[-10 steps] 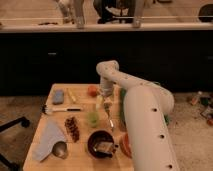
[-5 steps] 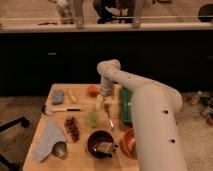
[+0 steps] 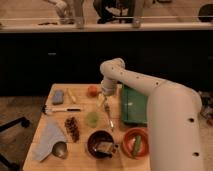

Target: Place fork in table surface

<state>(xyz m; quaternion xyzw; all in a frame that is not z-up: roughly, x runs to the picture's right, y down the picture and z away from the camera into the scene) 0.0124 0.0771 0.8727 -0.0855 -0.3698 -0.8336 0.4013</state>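
Note:
The fork (image 3: 109, 118) is a slim pale metal piece lying slanted over the table surface (image 3: 82, 107), between the green cup (image 3: 92, 118) and the green tray (image 3: 133, 105). Its upper end sits right under my gripper (image 3: 105, 99). The gripper hangs from the white arm (image 3: 150, 92), which reaches in from the lower right, and sits just above the middle of the tabletop. The fork rests on the wood and is not held.
An orange fruit (image 3: 92, 90), a grey-blue sponge (image 3: 58, 96), a yellowish stick (image 3: 71, 95) and a white-headed, black-handled tool (image 3: 60, 109) lie at the back left. A dark bowl (image 3: 100, 143), an orange plate (image 3: 136, 142), a cloth (image 3: 49, 137) and a brown item (image 3: 73, 129) fill the front.
The gripper has risen slightly away from the table. The arm's big lower link has shifted right and down. The fork stays in about the same spot.

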